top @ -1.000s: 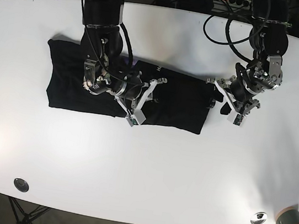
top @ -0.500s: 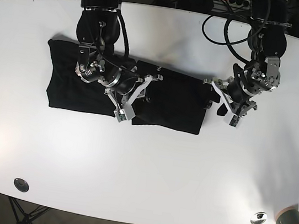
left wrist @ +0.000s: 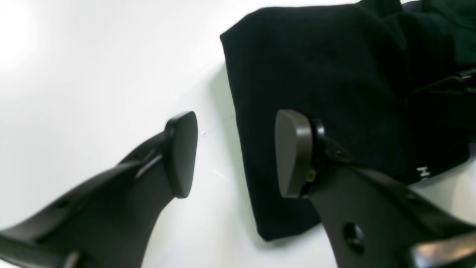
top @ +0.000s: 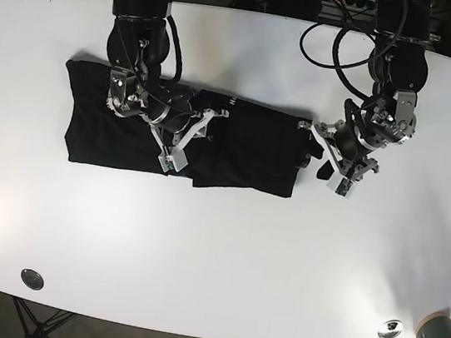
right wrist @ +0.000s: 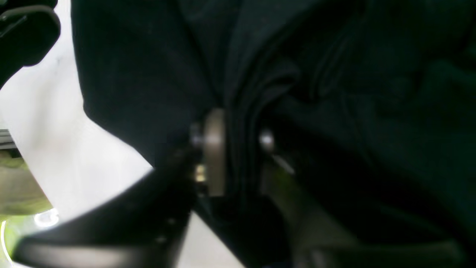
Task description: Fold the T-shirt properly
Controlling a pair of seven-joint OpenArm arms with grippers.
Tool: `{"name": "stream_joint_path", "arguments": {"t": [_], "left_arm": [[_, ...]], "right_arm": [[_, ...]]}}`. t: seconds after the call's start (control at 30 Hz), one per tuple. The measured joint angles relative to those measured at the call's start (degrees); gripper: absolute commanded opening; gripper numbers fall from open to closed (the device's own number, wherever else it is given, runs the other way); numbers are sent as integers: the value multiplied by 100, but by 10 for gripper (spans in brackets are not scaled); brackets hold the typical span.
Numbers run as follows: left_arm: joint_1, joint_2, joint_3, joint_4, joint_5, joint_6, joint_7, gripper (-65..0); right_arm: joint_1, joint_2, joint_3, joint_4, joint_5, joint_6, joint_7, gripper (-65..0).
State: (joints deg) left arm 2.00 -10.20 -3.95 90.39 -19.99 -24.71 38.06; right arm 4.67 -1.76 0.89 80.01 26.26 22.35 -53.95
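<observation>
The black T-shirt (top: 245, 151) lies flattened across the far half of the white table (top: 214, 251), partly folded into a long band. My right gripper (top: 186, 140) is over the shirt's middle. In the right wrist view it (right wrist: 240, 149) is shut on a bunch of pleated shirt fabric (right wrist: 141, 67). My left gripper (top: 321, 161) is at the shirt's right-hand edge. In the left wrist view it (left wrist: 236, 154) is open. One finger (left wrist: 293, 152) is over the shirt (left wrist: 316, 67) and the other (left wrist: 182, 154) is over bare table.
Cables hang behind the far table edge (top: 344, 43). Two metal discs (top: 32, 278) (top: 390, 328) sit near the front edge. A grey cup (top: 436, 331) and a plant are past the front right corner.
My right gripper has moved left and back with the fabric, and the whole shirt has shifted left. My left gripper has moved left along with the shirt's edge, still open.
</observation>
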Motion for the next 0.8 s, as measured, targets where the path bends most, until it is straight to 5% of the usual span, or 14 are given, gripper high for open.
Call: {"name": "stream_joint_path", "arguments": {"t": [0.17, 0.4, 0.6, 0.8], "left_arm": [[-87, -2, 0, 4, -7, 2, -17, -344], [-330, 31, 11, 7, 15, 0, -4, -344], [-645, 181, 380, -20, 11, 20, -2, -344], [-994, 243, 942, -702, -44, -2, -35, -349]], "right_arm": [[-188, 37, 4, 540, -33, -11, -15, -224], [-509, 37, 114, 1751, -24, -9, -66, -220], [-553, 33, 1211, 2170, 343, 50, -341, -214], [-422, 546, 2544, 1888, 1438, 33, -599, -212]]}}
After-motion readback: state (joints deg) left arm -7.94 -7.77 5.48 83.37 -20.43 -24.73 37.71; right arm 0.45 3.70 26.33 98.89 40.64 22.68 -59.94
